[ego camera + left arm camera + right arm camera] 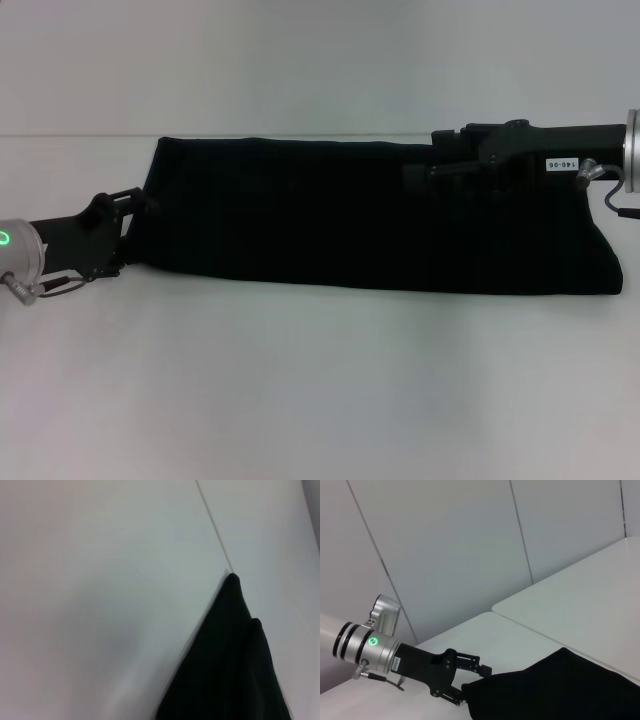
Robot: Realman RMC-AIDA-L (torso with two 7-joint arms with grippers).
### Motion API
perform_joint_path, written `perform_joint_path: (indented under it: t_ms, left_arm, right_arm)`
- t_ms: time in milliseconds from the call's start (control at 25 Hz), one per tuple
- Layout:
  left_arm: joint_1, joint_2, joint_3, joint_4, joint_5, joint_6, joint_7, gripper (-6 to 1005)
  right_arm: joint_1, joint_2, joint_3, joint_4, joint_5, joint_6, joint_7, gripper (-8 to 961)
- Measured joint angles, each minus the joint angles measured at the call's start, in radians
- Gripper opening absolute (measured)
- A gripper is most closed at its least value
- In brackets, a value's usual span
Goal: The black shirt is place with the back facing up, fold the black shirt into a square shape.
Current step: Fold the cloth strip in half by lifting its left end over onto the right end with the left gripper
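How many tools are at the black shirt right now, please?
2. The left tool is at the black shirt's left end; the right tool lies over its far right part. Its fingertips blend into the fabric.

A plain white table (320, 380) fills the head view from the near edge to a faint straight seam, beyond which a second white slab lies. The right wrist view shows a seam (555, 637) across the tabletop where two white slabs meet, running toward a pale wall, and thin dark joints dividing the wall into panels (455, 555).
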Motion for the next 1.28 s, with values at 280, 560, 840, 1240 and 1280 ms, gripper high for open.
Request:
perform_joint_path:
  t_ms: [280,560,840,1240,1280]
  left_arm:
    - [0.014,-0.004,-0.004,-0.002,-0.008,0.014,0.063,770]
    - [0.014,-0.006,-0.002,-0.002,-0.009,0.007,0.080,444]
    - [0.016,-0.007,-0.006,-0.001,-0.009,0.002,0.092,296]
    - [0.047,-0.015,-0.011,0.009,-0.051,0.015,0.171,53]
    - [0.055,-0.017,-0.011,0.013,-0.068,0.022,0.190,48]
  right_arm:
    - [0.000,0.000,0.003,-0.001,0.000,0.000,-0.003,905]
    - [0.000,0.001,0.003,-0.011,0.000,0.000,-0.003,904]
    - [0.000,0.001,0.003,-0.011,0.000,0.003,-0.004,902]
    - [0.000,0.006,0.020,-0.006,0.000,0.009,-0.004,900]
    - [0.000,0.008,0.027,-0.004,0.000,0.013,-0.005,900]
